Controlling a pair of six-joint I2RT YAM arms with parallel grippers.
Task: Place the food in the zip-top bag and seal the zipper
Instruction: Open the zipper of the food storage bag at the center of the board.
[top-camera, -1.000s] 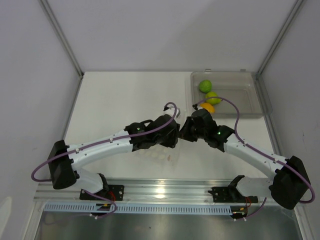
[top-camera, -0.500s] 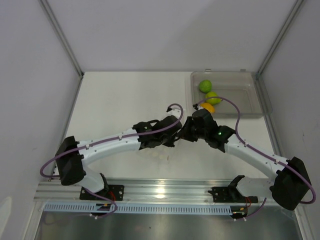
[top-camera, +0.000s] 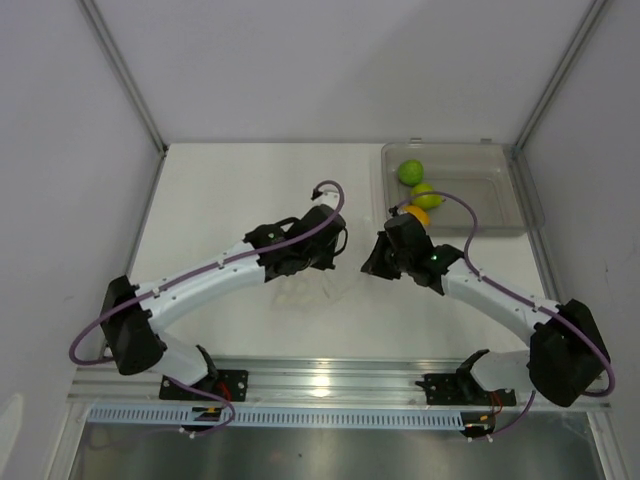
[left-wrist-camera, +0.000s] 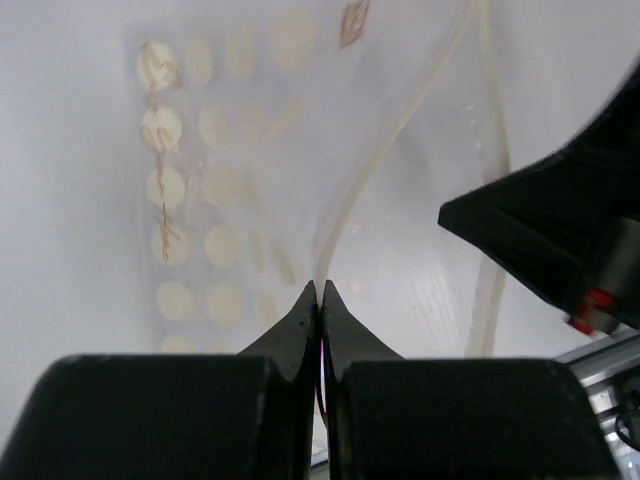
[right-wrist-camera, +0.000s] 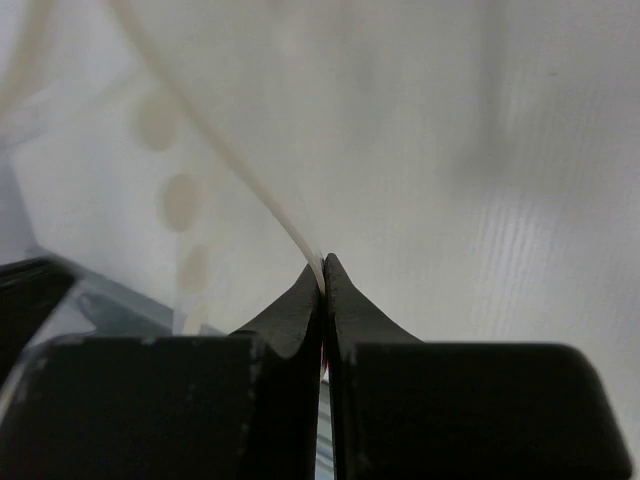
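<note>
The small clear flexible zip-top bag (left-wrist-camera: 220, 240), printed with pale round dots, sits about midway between the left and right edges of the white table surface (top-camera: 230, 190), nearer its near edge than its far one. Its thin clear press-seal zipper (left-wrist-camera: 345, 210) runs straight into the left gripper (left-wrist-camera: 320, 290), whose jaws are pinched flat on that strip. The right gripper (right-wrist-camera: 323, 262) is likewise clamped on a strip of the mouth, apparently the opposite lip. The two claws face each other across the bag, close together.

The step in hand looks like opening the mouth, with each claw holding one lip so they can be drawn apart. Nothing has been bagged. The round lime-green fruit (top-camera: 410, 172), the second lime-green fruit (top-camera: 427, 195) and the round orange fruit (top-camera: 415, 215) all lie in the rigid clear rectangular tray (top-camera: 450, 147) at the far right corner of the surface, bunched at its left end.

Next, the lips probably need parting gently enough that the film does not slip from either pinch. Then one claw would let go to fetch a fruit while the other keeps the mouth up and open. A limp bag may well collapse at that point.

The surface is plain white and bordered by white wall panels in thin metal frames. A ribbed aluminium rail (top-camera: 330, 380) along the near edge carries both arm bases.
</note>
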